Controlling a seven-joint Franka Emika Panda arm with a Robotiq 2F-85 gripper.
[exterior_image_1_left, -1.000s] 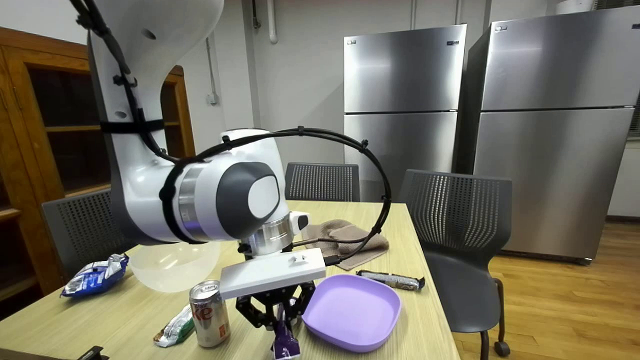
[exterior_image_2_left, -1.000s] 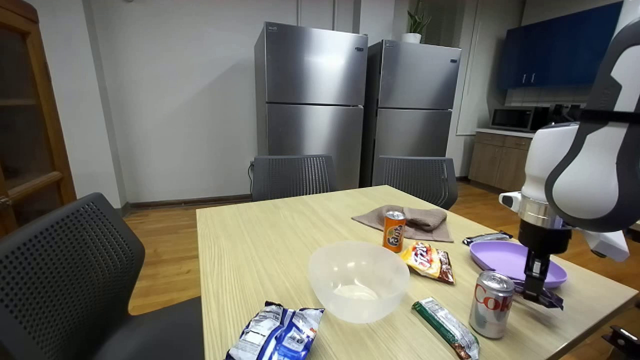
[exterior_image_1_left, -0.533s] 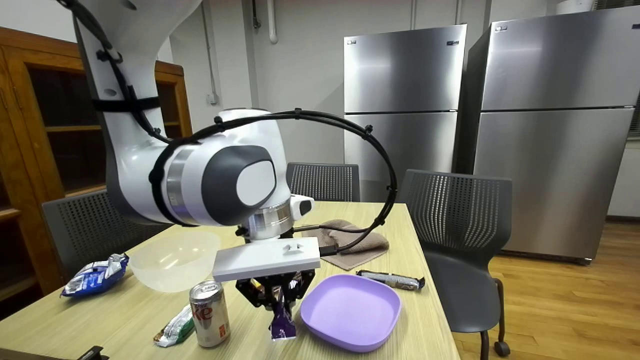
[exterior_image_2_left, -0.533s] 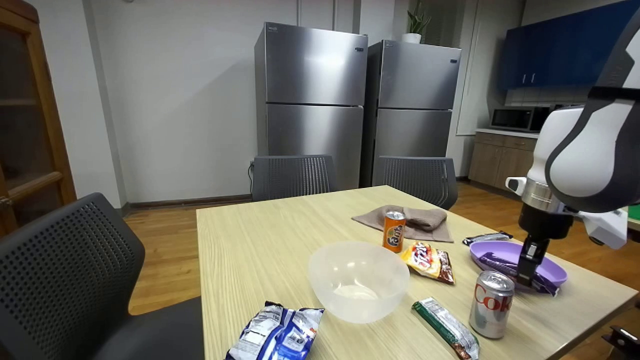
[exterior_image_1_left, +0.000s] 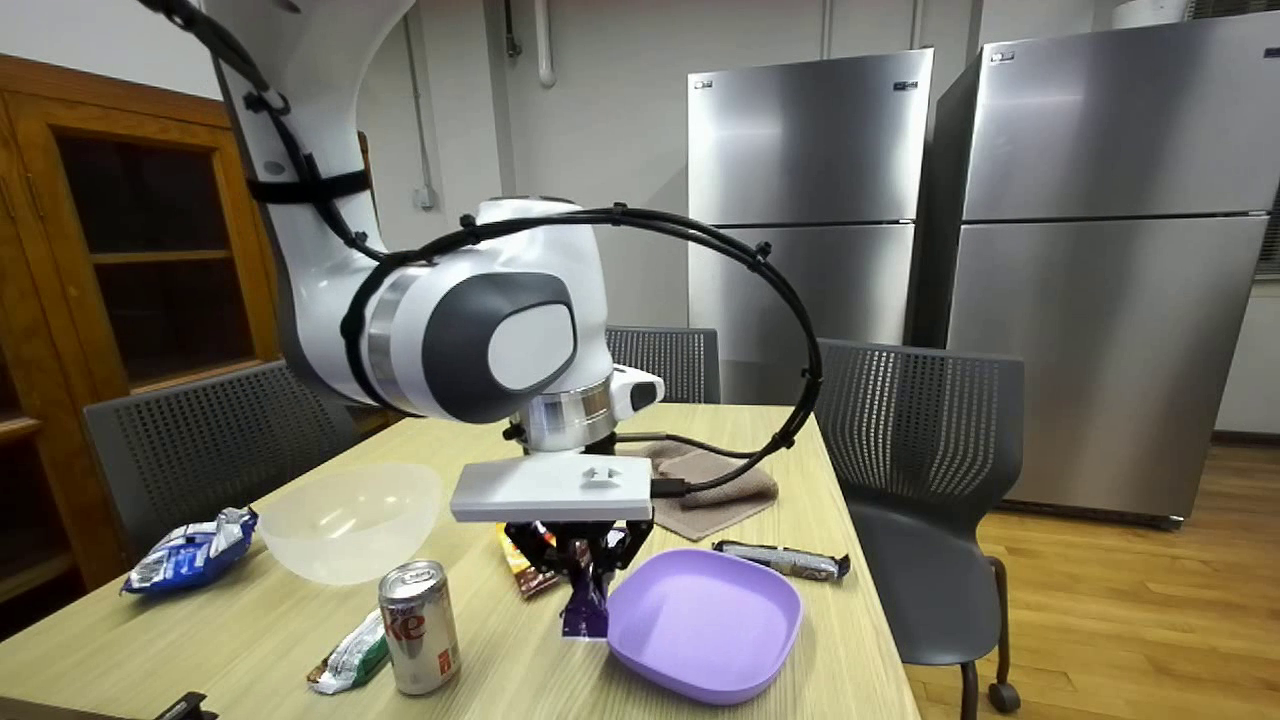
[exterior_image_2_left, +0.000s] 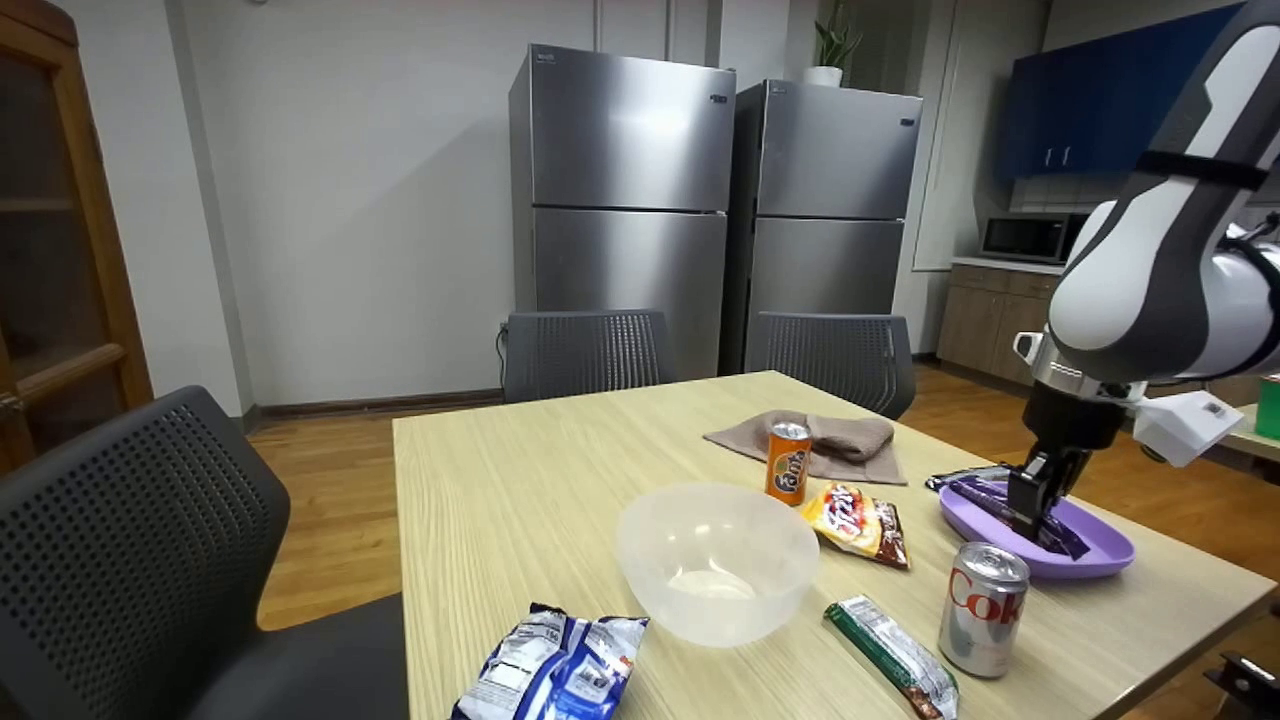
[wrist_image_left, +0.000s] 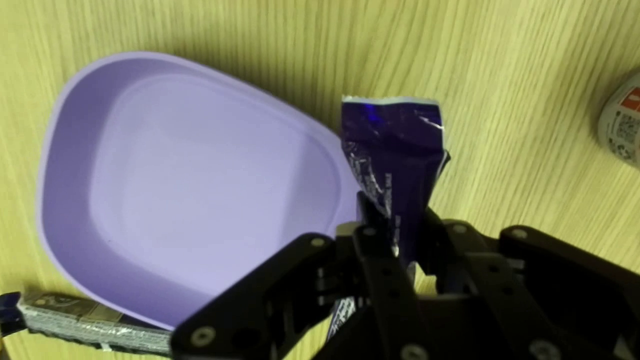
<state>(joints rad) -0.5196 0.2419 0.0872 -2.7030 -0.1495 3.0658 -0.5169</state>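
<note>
The fingers grip a purple-wrapped bar, one pressed to each side of it, and its crimped end sticks out past their tips. In the wrist view that end overlaps the rim of a purple dish, most of which lies off to the left; whether bar and rim touch, I cannot tell. In an exterior view the bar shows lengthwise, jutting out on both sides of the fingers and seen against the dish. In an exterior view its crimped end hangs just beside the rim. The wrist view alone brings out small white lettering on the wrapping (too blurred to read in full). It catches only a slice of the silver can, which stands upright and whole on the table in both exterior views. A yellow snack bag lies in full sight near the translucent bowl in an exterior view, yet the arm partly hides the bag in an exterior view. An orange can, upright near that bag, shows in a single exterior view
</note>
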